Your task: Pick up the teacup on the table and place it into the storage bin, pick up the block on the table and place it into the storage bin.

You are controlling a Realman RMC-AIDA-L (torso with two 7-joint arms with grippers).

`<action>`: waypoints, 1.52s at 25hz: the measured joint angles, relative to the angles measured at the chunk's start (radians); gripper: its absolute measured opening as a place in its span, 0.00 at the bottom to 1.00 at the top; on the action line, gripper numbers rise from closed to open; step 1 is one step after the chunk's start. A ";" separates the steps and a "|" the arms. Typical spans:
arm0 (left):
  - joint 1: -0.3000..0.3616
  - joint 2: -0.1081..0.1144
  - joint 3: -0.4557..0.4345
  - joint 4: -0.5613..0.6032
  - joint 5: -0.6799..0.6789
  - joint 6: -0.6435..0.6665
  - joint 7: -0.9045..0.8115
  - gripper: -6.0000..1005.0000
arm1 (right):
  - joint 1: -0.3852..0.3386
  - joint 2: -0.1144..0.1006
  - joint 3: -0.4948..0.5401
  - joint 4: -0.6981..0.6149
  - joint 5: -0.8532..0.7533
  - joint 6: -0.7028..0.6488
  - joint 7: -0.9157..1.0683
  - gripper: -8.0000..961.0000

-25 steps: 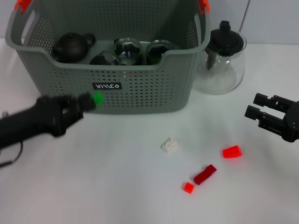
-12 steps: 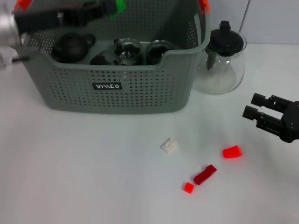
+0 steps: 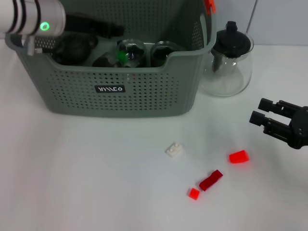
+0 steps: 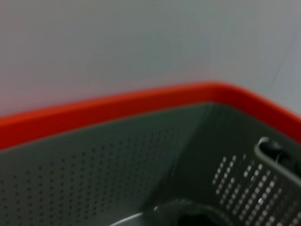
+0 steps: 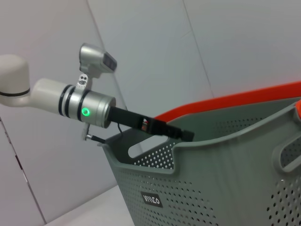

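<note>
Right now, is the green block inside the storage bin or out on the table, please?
Inside: the green block lies among the glassware in the storage bin.

Grey perforated storage bin [image 3: 144, 91] with orange handle clips and black label, upright at the table's rear, green block [image 3: 123, 54] inside among dark teaware, white block [image 3: 174, 150] and three red blocks [image 3: 238, 157] on the table in front
</note>
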 joint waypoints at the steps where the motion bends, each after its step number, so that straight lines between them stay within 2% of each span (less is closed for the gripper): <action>1: 0.005 -0.012 0.000 0.018 0.002 -0.002 -0.002 0.28 | 0.000 0.000 0.000 0.000 0.000 0.001 0.000 0.62; 2: 0.026 -0.029 -0.009 0.070 -0.009 0.014 -0.001 0.29 | 0.000 0.000 0.000 0.000 0.000 0.002 0.000 0.62; 3: 0.029 -0.032 -0.011 0.080 -0.011 0.017 -0.001 0.29 | 0.000 0.000 0.000 0.000 0.000 0.003 0.000 0.62; 6: 0.120 -0.081 -0.070 0.250 -0.130 0.115 0.050 0.31 | 0.001 0.000 0.000 0.000 0.000 0.002 0.000 0.62; 7: 0.171 -0.103 -0.117 0.306 -0.223 0.182 0.109 0.31 | 0.001 0.000 0.000 0.000 0.002 0.001 -0.001 0.62; 9: 0.256 -0.129 -0.194 0.351 -0.408 0.318 0.235 0.32 | 0.001 0.000 0.000 0.000 0.003 0.002 -0.006 0.62; 11: 0.339 -0.130 -0.252 0.320 -0.600 0.526 0.403 0.42 | -0.001 0.002 0.000 0.000 0.003 0.001 -0.020 0.62; 14: 0.421 -0.094 -0.271 0.146 -0.720 0.745 0.616 0.56 | -0.004 0.005 -0.004 0.000 -0.001 -0.001 -0.045 0.62; 17: 0.471 -0.083 -0.308 -0.033 -0.666 0.806 0.844 0.79 | -0.005 0.006 -0.011 -0.003 -0.005 -0.021 -0.068 0.62; 19: 0.502 -0.095 -0.328 -0.094 -0.538 0.796 0.966 0.81 | -0.004 0.008 -0.013 -0.023 -0.023 -0.052 -0.069 0.62; 22: 0.540 -0.118 -0.330 -0.114 -0.386 0.767 1.039 0.84 | 0.007 0.020 -0.014 -0.103 -0.094 -0.113 -0.022 0.62; 26: 0.557 -0.125 -0.338 -0.127 -0.283 0.732 1.044 0.84 | 0.035 0.056 -0.034 -0.367 -0.232 -0.165 0.216 0.62; 28: 0.560 -0.126 -0.352 -0.132 -0.263 0.723 1.044 0.84 | 0.070 0.057 -0.094 -0.510 -0.311 -0.173 0.405 0.62; 30: 0.563 -0.127 -0.365 -0.135 -0.250 0.721 1.044 0.84 | 0.111 0.045 -0.163 -0.628 -0.389 -0.177 0.595 0.62; 34: 0.565 -0.127 -0.371 -0.140 -0.236 0.726 1.045 0.84 | 0.249 0.028 -0.302 -0.799 -0.619 -0.214 0.919 0.62; 36: 0.565 -0.128 -0.371 -0.142 -0.234 0.727 1.045 0.84 | 0.323 0.036 -0.362 -0.837 -0.738 -0.244 1.012 0.62; 38: 0.564 -0.128 -0.372 -0.149 -0.232 0.727 1.045 0.84 | 0.385 0.053 -0.418 -0.847 -0.854 -0.259 1.060 0.62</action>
